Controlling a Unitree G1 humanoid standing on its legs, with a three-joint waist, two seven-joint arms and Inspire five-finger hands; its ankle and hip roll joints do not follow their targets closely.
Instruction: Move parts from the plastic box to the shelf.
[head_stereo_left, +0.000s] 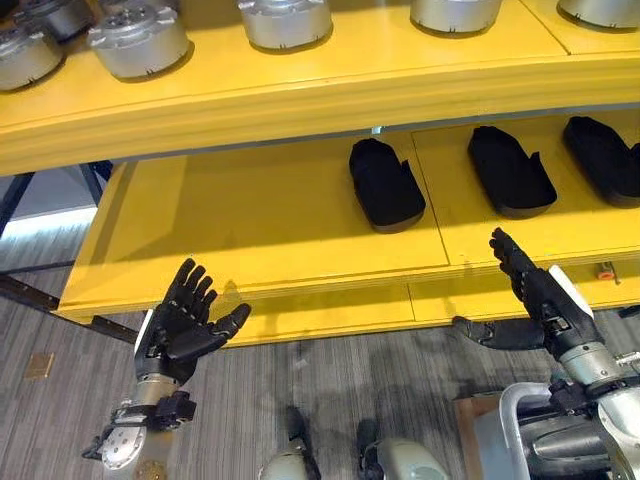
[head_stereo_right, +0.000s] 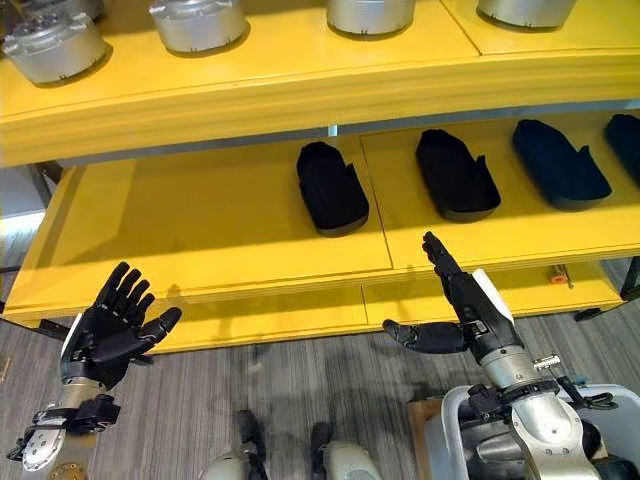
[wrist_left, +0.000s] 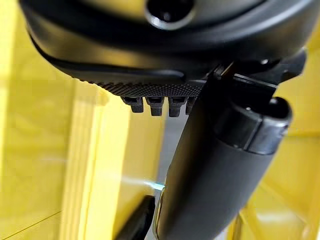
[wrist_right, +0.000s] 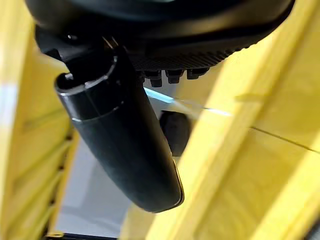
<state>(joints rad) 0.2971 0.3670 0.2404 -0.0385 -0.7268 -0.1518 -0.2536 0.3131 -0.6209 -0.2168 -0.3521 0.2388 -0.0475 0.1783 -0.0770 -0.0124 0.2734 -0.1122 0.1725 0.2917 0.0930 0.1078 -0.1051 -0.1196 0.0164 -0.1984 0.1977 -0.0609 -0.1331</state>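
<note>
four parts: black, matte, shoe-shaped pieces (head_stereo_left: 386, 185) already lie on the lower yellow shelf (head_stereo_left: 250, 230), past the right hand's fingertips.
left hand (head_stereo_left: 183, 325): spread, palm up, empty, just before the shelf edge.
right hand (head_stereo_left: 535, 290): straight fingers, thumb out, empty.
upper shelf: ribbed silver metal housings (head_stereo_left: 138, 40).
left to do: judging by empty hands, fetch another part.

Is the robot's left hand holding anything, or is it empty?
Empty. The left hand is open, fingers spread and thumb out, in front of the yellow shelf, with nothing in its palm.
</note>
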